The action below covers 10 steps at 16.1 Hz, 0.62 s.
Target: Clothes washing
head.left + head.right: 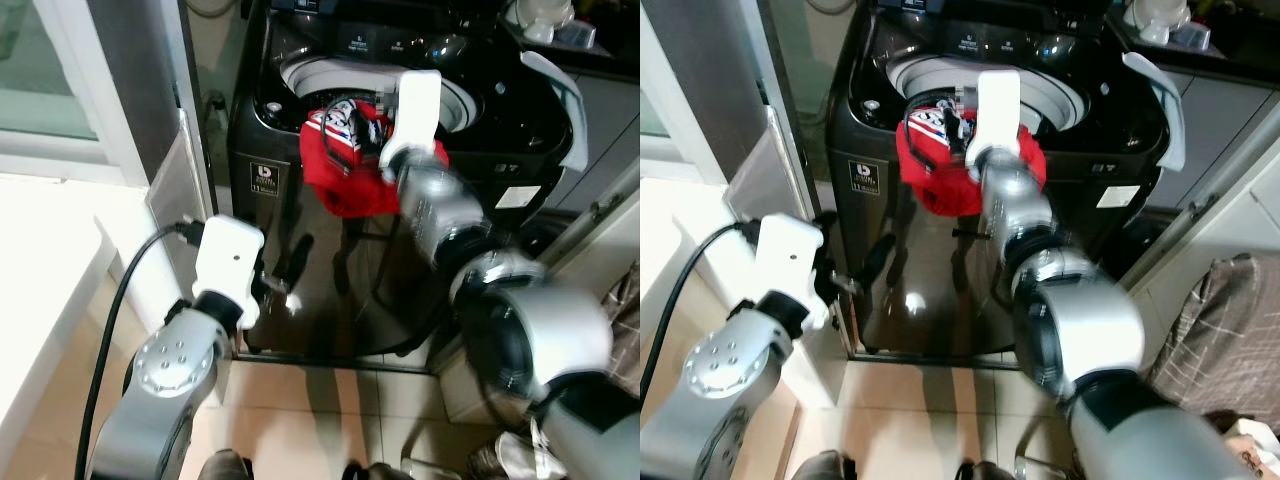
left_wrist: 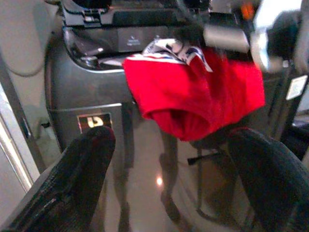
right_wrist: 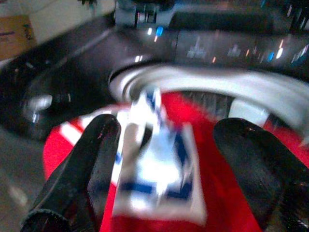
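1. Left gripper point(image 1: 285, 290) sits closest to the camera, low in front of the washer point(image 1: 300, 200). Its jaws are apart with nothing between them, looking up toward the red garment point(image 2: 193, 99).
2. Right gripper point(image 3: 159, 164) is up at the washer's front rim, over the garment. Its jaws are spread, with the white-and-blue patterned part of the cloth between them, but I can't tell if they actually pinch it. Too blurry.
3. Garment hangs over the front lip: one part up by the drum point(image 1: 1060, 95) opening, the rest sagging down the dark front panel.
4. Handling guess: light, soft, floppy. It'll fold wherever you grab it, and could slide off the glossy rim.
5. Best hold is probably the bunched top edge near the rim, not the loose hanging pouch.
6. Its long axis runs sideways along the rim, and the droop points straight down.
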{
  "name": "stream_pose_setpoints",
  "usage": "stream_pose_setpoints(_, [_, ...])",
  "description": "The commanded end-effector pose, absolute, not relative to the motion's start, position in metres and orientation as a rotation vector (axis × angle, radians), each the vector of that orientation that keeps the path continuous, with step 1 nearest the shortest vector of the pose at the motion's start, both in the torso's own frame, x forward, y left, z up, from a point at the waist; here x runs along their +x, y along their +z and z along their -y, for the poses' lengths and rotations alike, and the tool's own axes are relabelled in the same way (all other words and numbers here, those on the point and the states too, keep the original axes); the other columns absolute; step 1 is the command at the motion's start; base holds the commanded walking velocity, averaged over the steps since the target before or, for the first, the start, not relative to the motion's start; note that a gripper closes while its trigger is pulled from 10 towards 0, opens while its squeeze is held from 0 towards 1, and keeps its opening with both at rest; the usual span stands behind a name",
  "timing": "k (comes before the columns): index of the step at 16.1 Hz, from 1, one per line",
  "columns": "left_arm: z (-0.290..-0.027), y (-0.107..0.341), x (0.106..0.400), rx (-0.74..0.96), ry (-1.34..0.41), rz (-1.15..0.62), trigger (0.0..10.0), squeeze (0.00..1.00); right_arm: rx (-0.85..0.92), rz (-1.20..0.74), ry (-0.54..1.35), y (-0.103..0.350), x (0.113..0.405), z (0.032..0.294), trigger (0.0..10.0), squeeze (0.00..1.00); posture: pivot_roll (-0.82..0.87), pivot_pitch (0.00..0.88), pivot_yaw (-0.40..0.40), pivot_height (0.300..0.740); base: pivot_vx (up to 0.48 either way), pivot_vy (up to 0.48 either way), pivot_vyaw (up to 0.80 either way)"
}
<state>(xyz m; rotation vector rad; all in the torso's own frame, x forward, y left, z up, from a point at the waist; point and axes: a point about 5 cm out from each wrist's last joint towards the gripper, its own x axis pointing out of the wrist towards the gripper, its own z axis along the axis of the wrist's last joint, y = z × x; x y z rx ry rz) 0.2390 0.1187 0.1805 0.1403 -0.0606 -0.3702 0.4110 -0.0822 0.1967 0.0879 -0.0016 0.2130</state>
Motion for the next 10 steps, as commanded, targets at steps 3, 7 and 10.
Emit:
stream_pose_setpoints(3, [-0.122, 0.179, 0.257, 0.207, -0.319, 0.088, 10.0, 0.00, 0.075, 0.144, 0.132, 0.176, 0.394, 0.112, 10.0, 0.00, 0.12, 0.000, -0.137, 0.740, 0.000, 0.000, 0.00])
stream_pose_setpoints(7, [-0.128, 0.167, 0.268, 0.204, -0.307, 0.046, 10.0, 0.00, 0.043, 0.179, 0.140, 0.150, 0.328, 0.151, 10.0, 0.00, 0.03, 0.000, -0.110, 0.740, 0.000, 0.000, 0.00])
stream_pose_setpoints(10, [-0.112, 0.165, 0.280, 0.260, -0.436, 0.049, 10.0, 0.00, -0.034, 0.063, 0.115, 0.108, 0.300, 0.169, 10.0, 0.00, -0.05, 0.000, -0.041, 0.740, 0.000, 0.000, 0.00])
